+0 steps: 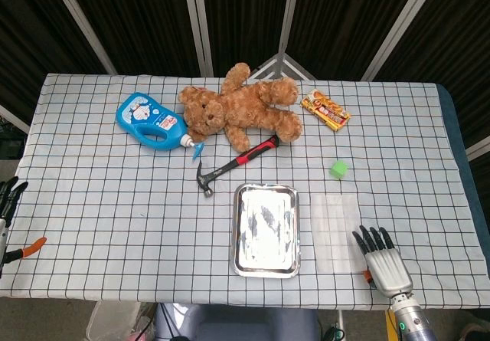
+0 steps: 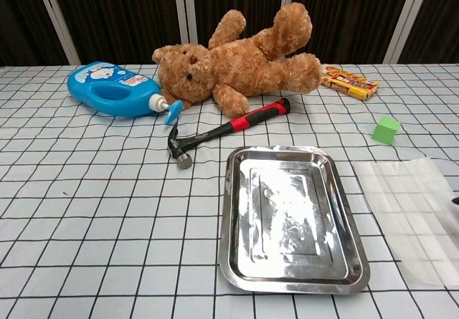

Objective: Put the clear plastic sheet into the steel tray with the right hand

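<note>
The clear plastic sheet (image 1: 334, 232) (image 2: 417, 215) lies flat on the checked cloth, just right of the steel tray (image 1: 266, 230) (image 2: 290, 218). The tray holds nothing. My right hand (image 1: 380, 260) hovers at the sheet's near right corner with fingers spread and nothing in it; the chest view shows only a dark fingertip at its right edge. My left hand (image 1: 7, 200) shows only as dark fingertips and an orange thumb at the far left edge of the head view, off the table.
A hammer (image 1: 233, 164) lies just behind the tray. Behind it are a teddy bear (image 1: 241, 109), a blue bottle (image 1: 151, 121) and a snack pack (image 1: 325, 109). A green cube (image 1: 338, 169) sits behind the sheet. My left hand's orange thumb shows at the left edge.
</note>
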